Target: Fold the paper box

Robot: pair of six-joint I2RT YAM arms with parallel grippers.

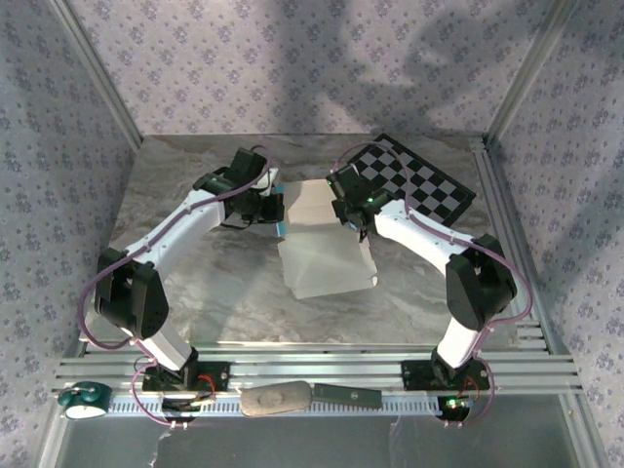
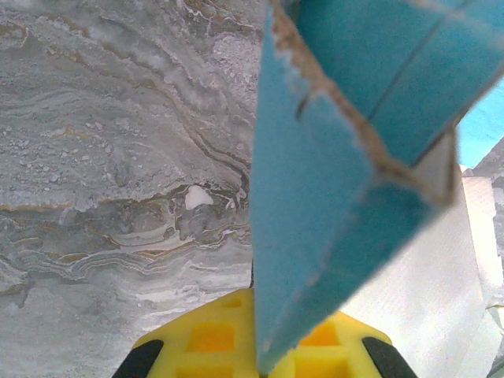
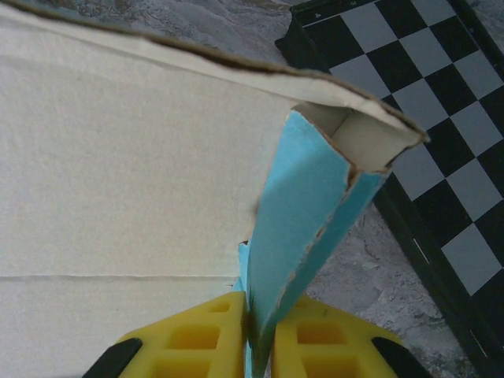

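The paper box [image 1: 322, 249] lies part-folded in the middle of the table, white side up, between both arms. My left gripper [image 1: 277, 213] is at its left edge and shut on a turquoise side flap [image 2: 315, 197], which stands up out of the yellow fingers [image 2: 197, 342]. At the box's right edge, my right gripper [image 1: 347, 209] is shut on another upright turquoise flap [image 3: 307, 205]; its yellow pads [image 3: 197, 339] press the card from both sides. The white inner panel [image 3: 118, 157] stretches to the left of that flap.
A black-and-white checkerboard [image 1: 421, 180] lies at the back right, close behind the right gripper. On the front rail sit a teal roll [image 1: 83, 398], a grey oblong piece [image 1: 276, 400] and a dark bar [image 1: 347, 395]. Patterned walls enclose the marble tabletop [image 1: 185, 175].
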